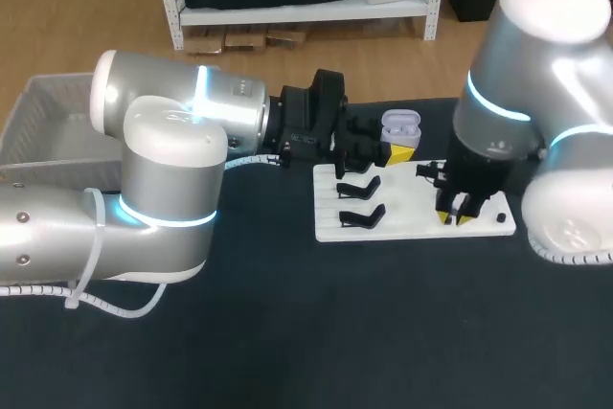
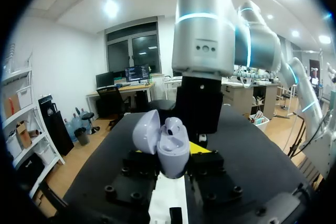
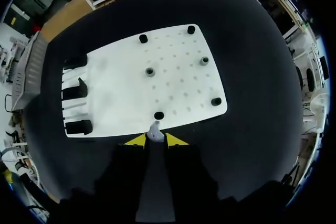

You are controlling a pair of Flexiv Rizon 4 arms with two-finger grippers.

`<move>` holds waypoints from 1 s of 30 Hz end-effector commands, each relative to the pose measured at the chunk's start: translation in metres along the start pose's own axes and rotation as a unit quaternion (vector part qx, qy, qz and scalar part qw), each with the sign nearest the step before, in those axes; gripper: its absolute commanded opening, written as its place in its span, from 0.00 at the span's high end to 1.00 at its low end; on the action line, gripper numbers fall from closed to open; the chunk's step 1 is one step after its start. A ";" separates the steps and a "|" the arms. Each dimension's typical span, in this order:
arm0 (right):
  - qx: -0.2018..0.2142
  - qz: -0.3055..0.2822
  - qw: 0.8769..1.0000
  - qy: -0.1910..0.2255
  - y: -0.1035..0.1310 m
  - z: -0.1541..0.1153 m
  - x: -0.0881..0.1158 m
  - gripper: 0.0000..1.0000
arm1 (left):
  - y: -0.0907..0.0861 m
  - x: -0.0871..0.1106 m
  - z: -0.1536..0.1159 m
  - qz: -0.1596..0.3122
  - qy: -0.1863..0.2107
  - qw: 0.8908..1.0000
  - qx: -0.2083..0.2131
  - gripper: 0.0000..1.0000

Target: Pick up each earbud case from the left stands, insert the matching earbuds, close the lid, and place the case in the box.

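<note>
At the far left of the bench (image 1: pixel 287 332) stands the grey box (image 1: pixel 43 112). My left arm hides the right part of it, so I cannot tell whether any case lies in it yet.

The left fingers (image 2: pixel 201 147) are closed on the pale purple case (image 1: pixel 400 125) from both sides. They hold it upright in the air above the left end of the white board (image 1: pixel 421 193), with its lid (image 2: pixel 145 132) swung open. Something rounded seems to sit in one well of the case, but I cannot say for sure that it is an earbud.

Below it, the three black stands (image 3: pixel 79 88) along the board's left edge carry no case. I judge this to be the last one, or the only one.

Further right, the right fingers (image 3: pixel 176 140) are narrow and pinch a small pale earbud (image 3: pixel 155 132) between their yellow tips. They are low over the near edge of the board, just by a black peg (image 3: pixel 158 115).

The pick-up looks done and the filling is under way. The earbud has yet to go across and into the open case. After that the lid must be shut and the case carried left to the box.

No brand, label or writing can be read on the case, the board or the arms.
</note>
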State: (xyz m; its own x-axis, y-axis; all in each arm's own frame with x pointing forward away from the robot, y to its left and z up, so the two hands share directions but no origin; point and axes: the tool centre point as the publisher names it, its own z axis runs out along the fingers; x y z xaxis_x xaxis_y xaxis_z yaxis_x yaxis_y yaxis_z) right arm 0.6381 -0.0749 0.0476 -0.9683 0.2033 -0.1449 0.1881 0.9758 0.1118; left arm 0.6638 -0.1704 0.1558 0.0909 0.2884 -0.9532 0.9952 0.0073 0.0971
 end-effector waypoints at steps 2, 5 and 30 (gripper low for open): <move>0.001 -0.025 1.000 0.019 -0.008 -0.038 0.001 1.00 | -0.002 0.002 0.000 0.002 -0.005 1.000 -0.004 1.00; 0.001 -0.055 0.998 0.020 -0.011 -0.059 0.003 1.00 | -0.002 0.002 0.000 0.002 -0.005 1.000 -0.004 1.00; -0.046 -0.324 0.945 0.006 0.015 -0.209 0.026 1.00 | -0.002 0.002 0.000 0.002 -0.005 1.000 -0.004 1.00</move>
State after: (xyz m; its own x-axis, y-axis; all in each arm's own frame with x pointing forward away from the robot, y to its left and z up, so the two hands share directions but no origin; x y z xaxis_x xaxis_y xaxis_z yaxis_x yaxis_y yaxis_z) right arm 0.5867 -0.0717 0.2428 -0.8848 -0.4250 -0.1909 -0.4470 0.8900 0.0906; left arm 0.6638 -0.1704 0.1558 0.0909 0.2884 -0.9532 0.9953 0.0072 0.0971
